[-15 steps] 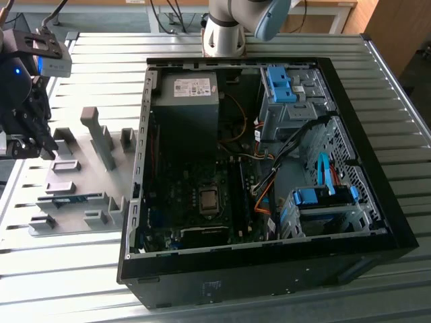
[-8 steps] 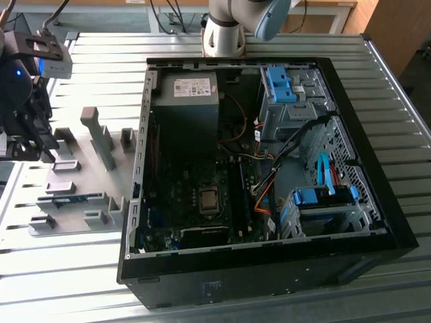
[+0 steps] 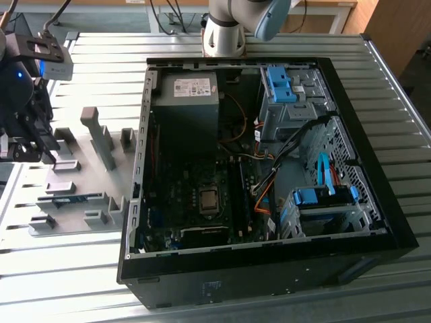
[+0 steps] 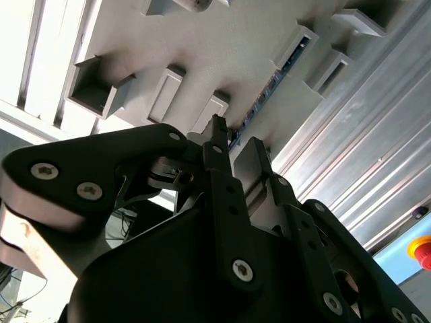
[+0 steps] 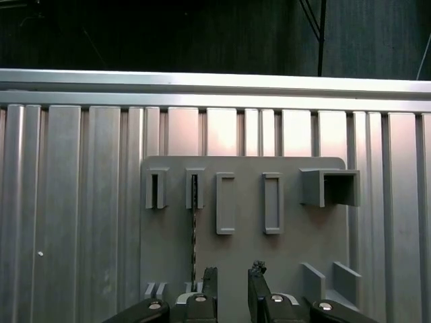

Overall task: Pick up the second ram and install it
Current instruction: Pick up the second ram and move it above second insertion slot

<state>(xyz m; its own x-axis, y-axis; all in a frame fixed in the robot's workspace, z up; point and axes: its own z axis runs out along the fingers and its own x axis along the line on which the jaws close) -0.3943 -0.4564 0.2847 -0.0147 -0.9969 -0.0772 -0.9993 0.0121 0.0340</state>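
The second ram (image 3: pixel 70 200) is a thin blue-green stick standing on edge between grey holder blocks on the grey plate (image 3: pixel 87 171), at the exterior view's left. My gripper (image 3: pixel 35 145) hangs above the plate's far-left part. In the first wrist view the ram (image 5: pixel 194 232) is a dark line just beside my open gripper (image 5: pixel 233 272), outside the gap between the fingers. In the second wrist view the ram's edge (image 4: pixel 269 87) runs away from the gripper (image 4: pixel 234 145). Nothing is between the fingers.
An open computer case (image 3: pixel 133 202) lies right of the plate, with a motherboard and processor socket (image 3: pixel 210 200), power supply (image 3: pixel 185 101), cables and blue drive latches (image 3: pixel 279 84). Tall grey blocks (image 3: pixel 101 138) rise from the plate. A red button (image 4: pixel 423 250) sits on a light-blue surface beyond the ribbed metal table (image 3: pixel 87 60).
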